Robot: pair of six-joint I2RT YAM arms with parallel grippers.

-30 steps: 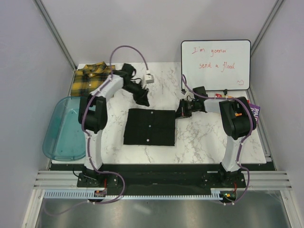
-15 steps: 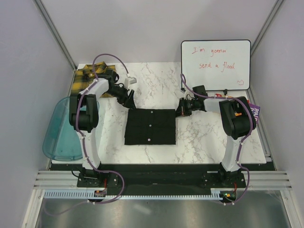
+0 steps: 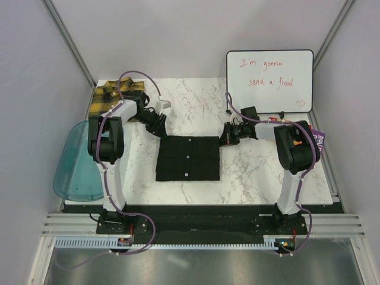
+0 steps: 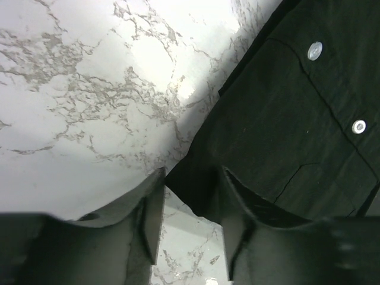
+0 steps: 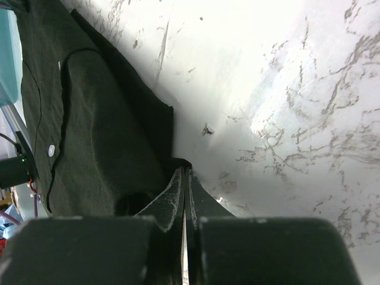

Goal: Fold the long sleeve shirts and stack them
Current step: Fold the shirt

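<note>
Lying button-line near-to-far, black shirt [image 3: 187, 159] has right jaws pinching, left jaws released.

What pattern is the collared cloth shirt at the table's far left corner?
Yellow-and-black plaid cloth shirt, clearest in the top external view.

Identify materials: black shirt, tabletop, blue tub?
Black shirt: woven cloth with a matte finish. Fine weave lines and stitched seams show in the left wrist view. Its buttons look like glossy white plastic.
Tabletop: marble pattern, smooth and shiny with glare. Whether it is real stone or laminate can't be told.
Tub: translucent blue with a smooth rim, likely plastic.
</note>
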